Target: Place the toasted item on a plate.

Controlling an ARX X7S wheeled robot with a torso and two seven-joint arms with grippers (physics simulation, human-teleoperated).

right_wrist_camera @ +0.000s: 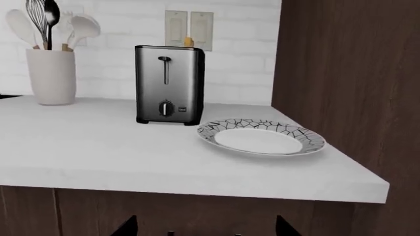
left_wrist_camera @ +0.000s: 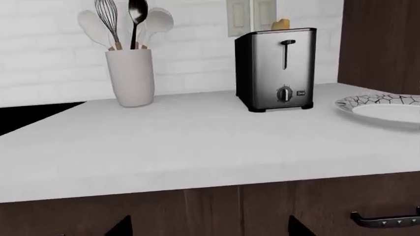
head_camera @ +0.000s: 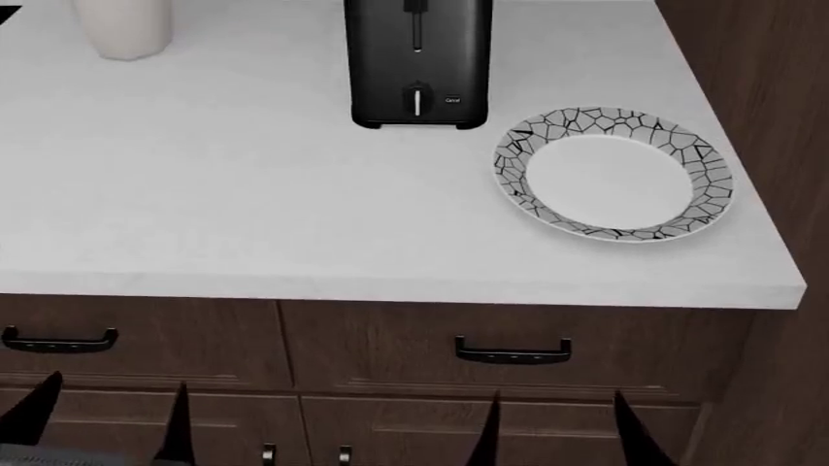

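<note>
Nearest the head camera: the dark fingertips of both grippers, low in front of the cabinet. Left gripper (head_camera: pixel 111 422) and right gripper (head_camera: pixel 557 427) each show two prongs standing well apart, so jaws are spread and hold nothing. Both hang below counter level, near the drawer fronts, not yet raised to the work.

Cabinet front (head_camera: pixel 388 349), dark wood, two drawer handles (head_camera: pixel 512 351), runs under everything. A tall dark wood panel (right_wrist_camera: pixel 347 83) closes the right side.

Countertop (head_camera: pixel 233 194), pale, spans the scene.

Plate (head_camera: pixel 613 173), mosaic rim, lies flat near the right front corner, just right of and nearer than the toaster, apart from it. Likely set there as a short drop point beside the source.

Toaster (head_camera: pixel 417 63), black and steel, stands at the far middle, lever and knob facing the robot.

Crock (left_wrist_camera: pixel 131 76), cream, far left, well apart, holding a whisk and spoons (left_wrist_camera: pixel 125 22).

Toasted item (left_wrist_camera: pixel 281 24): only a small golden tip shows above the toaster top; it sits upright in the slot, popped enough to pinch. From the head view it is out of frame. Right arm seems the shorter reach.
</note>
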